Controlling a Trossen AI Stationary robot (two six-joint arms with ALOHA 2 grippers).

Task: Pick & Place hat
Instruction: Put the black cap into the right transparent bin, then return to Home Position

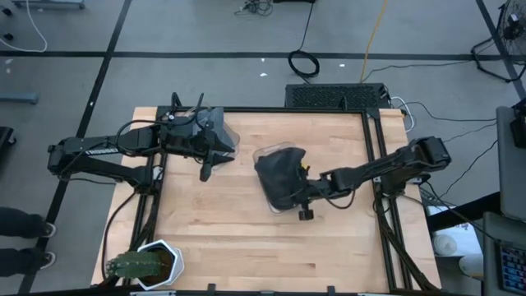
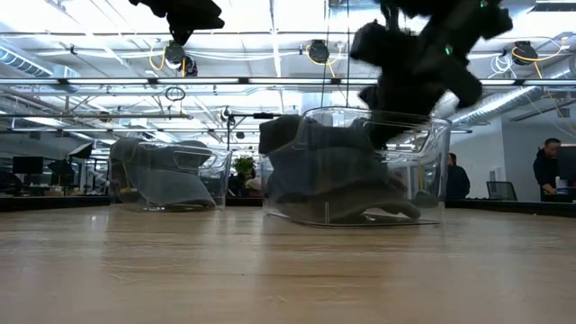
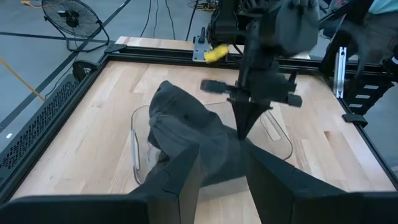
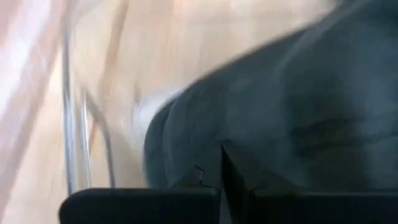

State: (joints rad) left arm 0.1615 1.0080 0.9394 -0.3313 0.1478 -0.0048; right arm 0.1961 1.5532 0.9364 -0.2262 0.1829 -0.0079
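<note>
A dark grey hat [image 1: 278,177] lies in a clear plastic tub [image 2: 355,166] at mid-table, its crown bulging above the rim [image 3: 186,115]. My right gripper [image 3: 242,129] reaches down from the table's right side into the tub and is shut on nothing, its tips against the hat. A second clear tub [image 1: 218,131] holding another dark hat [image 2: 166,175] stands near the far left. My left gripper [image 1: 205,170] hangs open above the table beside that second tub and touches nothing. Its fingers [image 3: 180,180] point toward the middle tub. My right gripper touches the hat's cloth [image 4: 261,124] with its two shut fingers [image 4: 205,177], on the side of the hat toward the table's right [image 3: 233,146]. It comes from above, pointing down. The hat rests in the tub.
A plant in a white pot [image 1: 149,265] stands at the near left corner. A black frame [image 1: 374,148] edges the table's right and far sides. Bare wood [image 1: 246,238] lies near of both tubs. People [image 2: 547,171] are in the room beyond.
</note>
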